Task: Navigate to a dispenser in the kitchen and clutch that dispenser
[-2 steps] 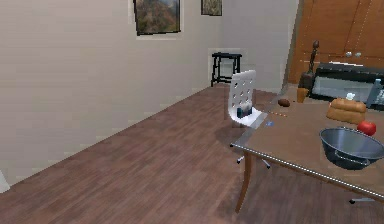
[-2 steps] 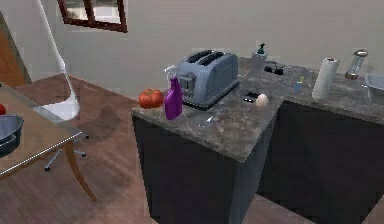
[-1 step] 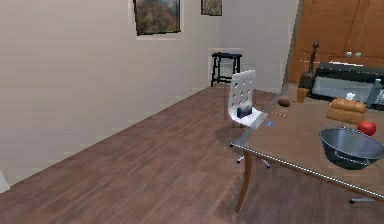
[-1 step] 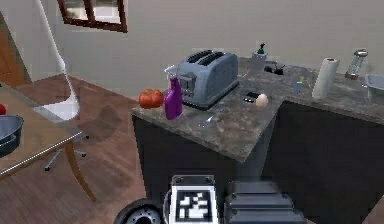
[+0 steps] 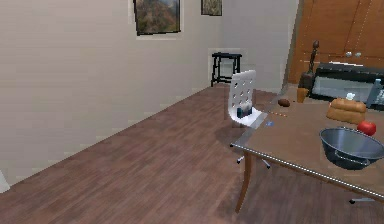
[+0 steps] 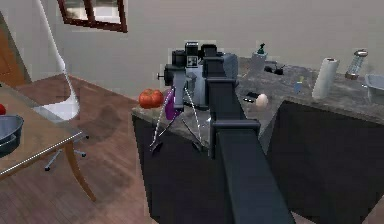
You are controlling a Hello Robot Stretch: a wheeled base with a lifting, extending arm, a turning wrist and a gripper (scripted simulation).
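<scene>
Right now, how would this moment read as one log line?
place: kitchen counter | arm: out toward counter | gripper: holding unclear | dispenser: on counter, apart from gripper

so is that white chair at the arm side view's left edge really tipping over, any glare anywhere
Arm side view: the white chair leans only from lens distortion near the edge; nothing is falling. Forward view: even light on the wall, no glare.

Home kitchen, paper-towel-topped counter (image 6: 345, 108), dining table (image 5: 290, 135) (wood floor (image 5: 150, 160))
</scene>
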